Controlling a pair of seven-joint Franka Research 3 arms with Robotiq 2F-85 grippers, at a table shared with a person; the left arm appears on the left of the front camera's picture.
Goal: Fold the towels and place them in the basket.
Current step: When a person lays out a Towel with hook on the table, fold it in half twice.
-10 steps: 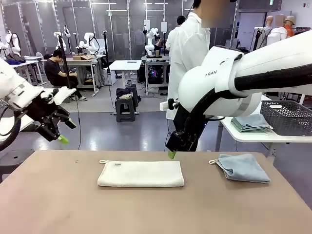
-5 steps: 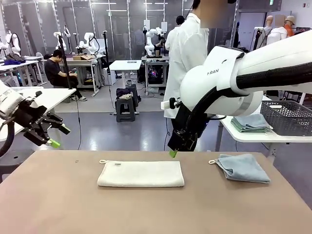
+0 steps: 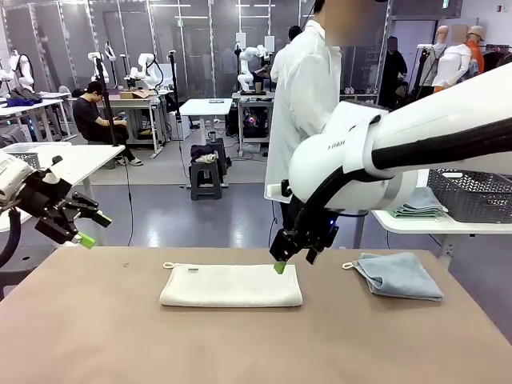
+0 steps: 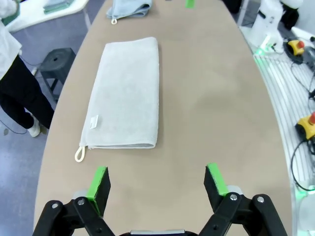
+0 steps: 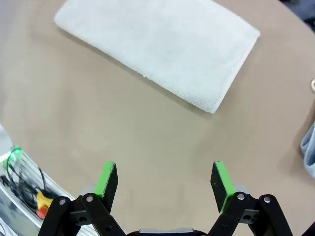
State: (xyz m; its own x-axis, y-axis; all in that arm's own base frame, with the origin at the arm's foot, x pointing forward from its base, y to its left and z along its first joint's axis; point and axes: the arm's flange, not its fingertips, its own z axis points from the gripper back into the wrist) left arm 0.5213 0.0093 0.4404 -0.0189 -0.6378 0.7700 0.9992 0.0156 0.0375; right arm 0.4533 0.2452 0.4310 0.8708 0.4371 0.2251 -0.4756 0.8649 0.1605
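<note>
Two towels lie on the table (image 3: pixel 96 336). The cream towel (image 3: pixel 231 286) is folded into a long strip near the middle. The blue towel (image 3: pixel 398 275) lies loosely folded toward the robot's right, well apart from it.

The front view takes in the basket (image 3: pixel 472 192), standing on a side table (image 3: pixel 416 224) past the far right corner, with a stack (image 3: pixel 416 204) of folded cloths just beside it. A person (image 3: pixel 300 88) in a white coat stands behind the right arm.

There the left gripper (image 3: pixel 94 229) hovers off the table's left edge, fingers spread, nothing between them. The right gripper (image 3: pixel 294 262) hangs well above the table, short of the cream towel's near right corner. Neither pad touches the cloth.

The right wrist view shows its fingers wide apart over bare table, with the cream towel (image 5: pixel 157 46) lying beyond the tips, not gripped.

The left wrist view adds detail: the cream towel (image 4: pixel 125 93) runs lengthwise, with its loop (image 4: pixel 78 155) and label (image 4: pixel 93 121) at the near corner.
</note>
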